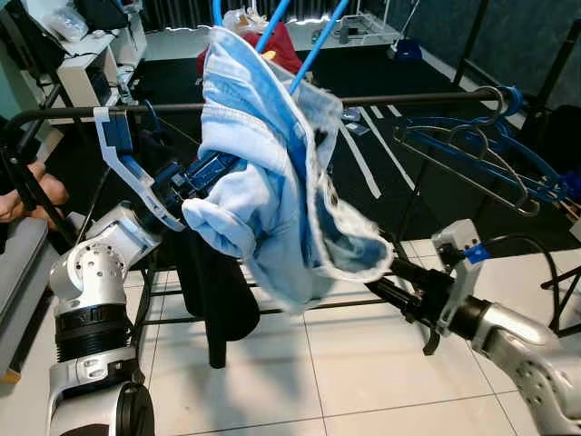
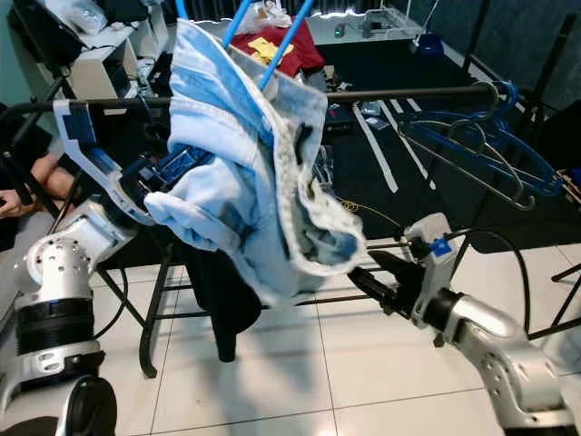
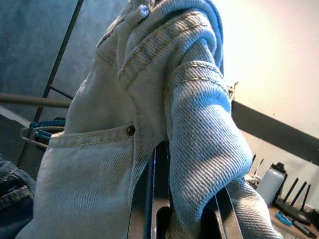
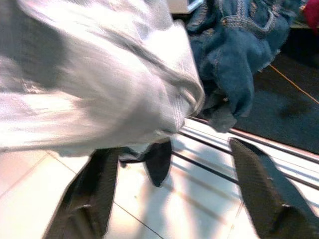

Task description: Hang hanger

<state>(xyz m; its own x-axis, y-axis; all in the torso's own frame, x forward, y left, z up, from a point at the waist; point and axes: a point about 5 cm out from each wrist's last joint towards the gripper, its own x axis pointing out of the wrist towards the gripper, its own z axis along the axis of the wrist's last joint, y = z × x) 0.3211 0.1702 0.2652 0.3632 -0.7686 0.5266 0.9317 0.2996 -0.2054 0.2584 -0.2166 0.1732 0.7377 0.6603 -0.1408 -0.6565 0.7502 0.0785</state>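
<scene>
Gripping a fold of the light blue denim garment (image 1: 272,182), the left gripper (image 1: 195,182) has its black fingers (image 3: 149,199) pressed together on the cloth, which bulges on either side of them in the left wrist view. The garment hangs bunched on a blue hanger (image 1: 300,41) whose arms rise out of the fabric toward the top of the head views, in front of the black rail (image 1: 399,98) of the drying rack. The right gripper (image 1: 399,272) reaches in from the robot's right under the garment's lower edge; in the right wrist view its two fingers (image 4: 264,194) stand wide apart with the pale hem above them, one finger partly behind the cloth, and I cannot tell whether it touches. Several empty blue hangers (image 1: 481,150) hook on the rail at the robot's right end, well apart from the garment. A dark garment (image 1: 218,282) hangs from the rack below and behind the denim, and darker blue jeans (image 4: 239,45) hang from the rack's rail. White tiled floor (image 1: 345,363) lies beneath. A person's hand (image 1: 14,207) rests at the far left edge.
</scene>
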